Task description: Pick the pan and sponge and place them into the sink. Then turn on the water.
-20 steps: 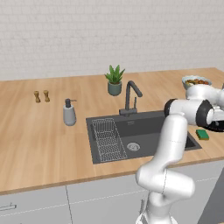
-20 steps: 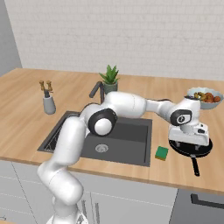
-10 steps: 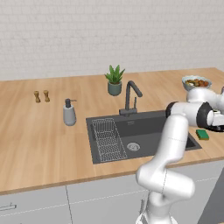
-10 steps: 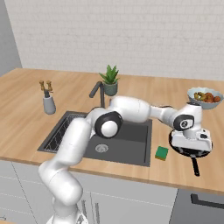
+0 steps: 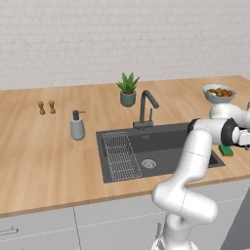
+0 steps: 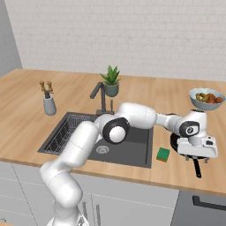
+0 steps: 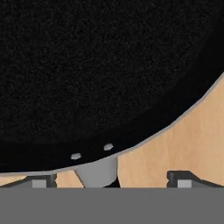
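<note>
The black pan (image 6: 176,143) lies on the wooden counter just right of the sink (image 6: 140,154), its handle (image 6: 197,168) pointing to the counter's front edge. My gripper (image 6: 199,155) hangs low over the pan, at the handle's root. In the hand view the pan (image 7: 96,65) looms close, and the grey handle base (image 7: 97,171) sits between the fingertips (image 7: 41,180) of my open gripper (image 7: 111,179). The green sponge (image 6: 163,154) (image 5: 225,150) lies between the basin and the pan. No water runs from the faucet (image 6: 100,95).
A grey bowl of food (image 6: 206,98) stands behind the pan. A potted plant (image 6: 110,82) stands behind the faucet. A wire rack (image 5: 120,155) fills the basin's left part. A soap dispenser (image 5: 76,126) and two small shakers (image 5: 46,107) stand to the left.
The hand has come down and a little toward the counter's front, closer onto the pan's handle end. Its jaws have stayed open; pan and sponge have not moved.
</note>
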### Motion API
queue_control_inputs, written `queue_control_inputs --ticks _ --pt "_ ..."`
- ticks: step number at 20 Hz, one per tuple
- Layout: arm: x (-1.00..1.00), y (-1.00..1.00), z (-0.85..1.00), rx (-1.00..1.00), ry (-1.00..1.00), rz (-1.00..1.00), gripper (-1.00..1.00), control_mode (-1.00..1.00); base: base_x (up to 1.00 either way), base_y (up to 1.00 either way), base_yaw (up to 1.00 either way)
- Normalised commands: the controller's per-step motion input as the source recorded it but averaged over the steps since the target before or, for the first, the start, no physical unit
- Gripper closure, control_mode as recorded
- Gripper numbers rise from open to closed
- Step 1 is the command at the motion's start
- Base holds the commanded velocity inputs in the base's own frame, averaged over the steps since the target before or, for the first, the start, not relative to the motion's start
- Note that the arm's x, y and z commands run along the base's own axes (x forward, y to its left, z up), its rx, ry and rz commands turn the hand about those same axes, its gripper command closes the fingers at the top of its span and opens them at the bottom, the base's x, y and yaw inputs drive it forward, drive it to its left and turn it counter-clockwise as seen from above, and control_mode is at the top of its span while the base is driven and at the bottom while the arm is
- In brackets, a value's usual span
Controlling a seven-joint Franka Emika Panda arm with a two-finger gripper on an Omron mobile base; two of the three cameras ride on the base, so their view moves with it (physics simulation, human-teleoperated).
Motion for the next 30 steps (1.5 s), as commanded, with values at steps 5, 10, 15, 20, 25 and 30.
queue_control_inputs --ticks 5,10,15,20,25,30 --pt "0.00 -0.11 -0.32 0.01 0.03 0.00 -1.00 -1.00 0.00 0.00 0.00" --pt "0.04 0.00 -0.42 0.05 0.00 0.00 -1.00 -1.00 0.00 0.00 0.00" --pt "0.08 0.06 -0.34 0.00 0.01 0.00 1.00 -1.00 0.00 0.00 0.00" --pt "0.01 0.01 -0.11 0.00 0.01 0.00 1.00 -1.00 0.00 0.00 0.00" --pt "0.04 0.08 -0.01 0.00 0.00 0.02 1.00 -1.00 0.00 0.00 0.00" --pt "0.00 0.38 0.32 0.00 0.00 0.17 1.00 -1.00 0.00 0.00 0.00"
